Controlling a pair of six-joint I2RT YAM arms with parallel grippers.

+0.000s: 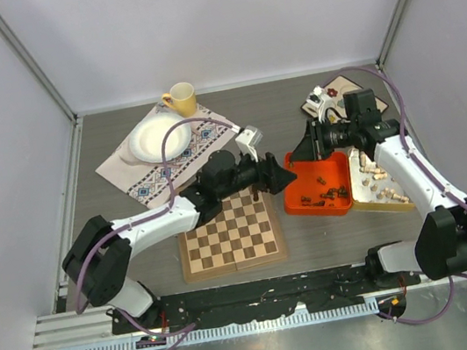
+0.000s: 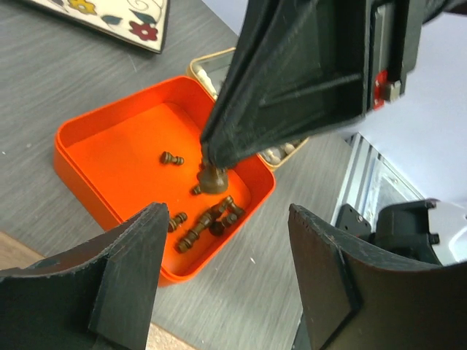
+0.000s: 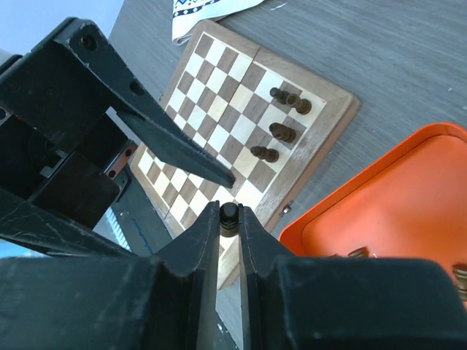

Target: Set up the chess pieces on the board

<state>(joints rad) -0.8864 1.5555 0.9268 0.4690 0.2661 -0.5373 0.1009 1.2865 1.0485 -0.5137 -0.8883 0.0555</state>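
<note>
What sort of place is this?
Probably a robotics lab's test booth: plain white walls on metal posts enclose a grey table, a left arm and right arm are bolted at its edge, beside a chessboard.

1. The flat square wooden chessboard [image 3: 219, 109] is marked by visible grain in its light border, and its dark and pale squares are finished smooth and satin.
2. The dark brown turned wooden chess piece [image 3: 229, 213] is finished smooth, with a dull sheen.
3. The orange square plastic tray [image 2: 117, 146] is moulded smooth and faintly glossy.
4. The black plastic fingers [image 2: 124, 277] of the left gripper [image 2: 226, 215] are left matt, with rough, scuffed edges.
5. The grey table top [image 2: 58, 80] is patterned with a wood grain and kept matt.
6. The white patterned cloth [image 1: 142, 185] is woven and matt.
</note>
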